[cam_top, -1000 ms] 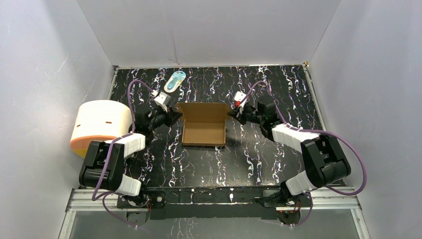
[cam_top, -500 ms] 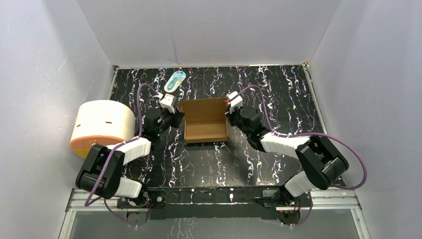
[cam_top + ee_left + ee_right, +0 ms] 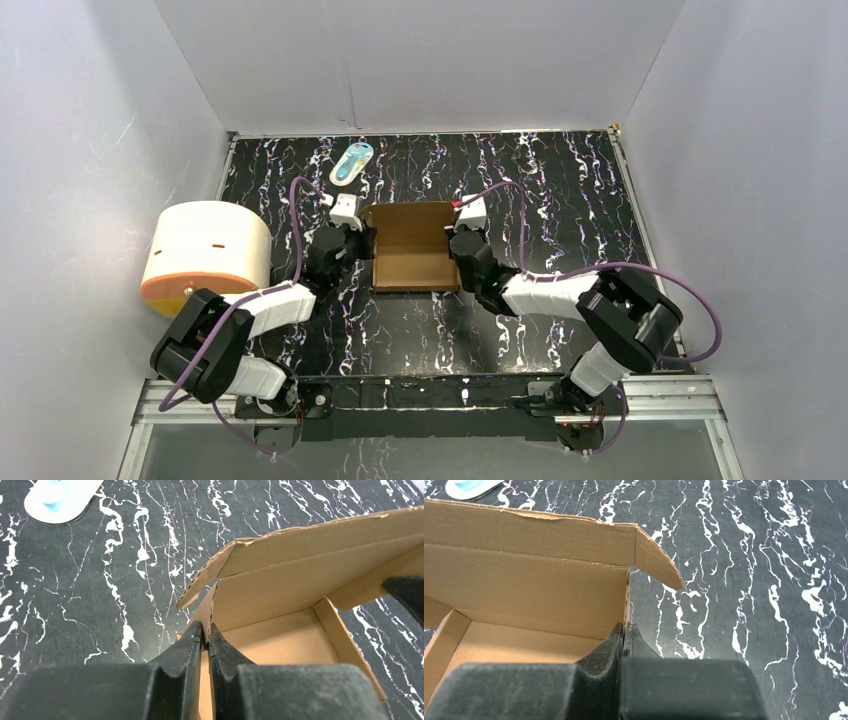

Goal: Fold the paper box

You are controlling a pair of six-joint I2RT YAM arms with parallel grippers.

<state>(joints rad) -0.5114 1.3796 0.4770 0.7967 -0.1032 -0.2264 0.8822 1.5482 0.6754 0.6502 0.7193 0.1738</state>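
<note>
Brown cardboard from the top camera: I count one paper box (image 3: 415,262), two grippers, one white-and-orange cylinder (image 3: 205,255) and one teal-white packet (image 3: 351,163). The box sits between the left gripper (image 3: 364,243) and the right gripper (image 3: 458,243), with the cylinder well to its left and the packet beyond its far-left corner. On the left wrist camera, both fingers (image 3: 185,647) pinch the box's left side flap. On the right wrist camera, both fingers (image 3: 604,652) are clamped on its right side flap, and its back panel stands up.

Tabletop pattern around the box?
The table is black with white marble-like veins, clearest in the right wrist view beside the paper box.
</note>
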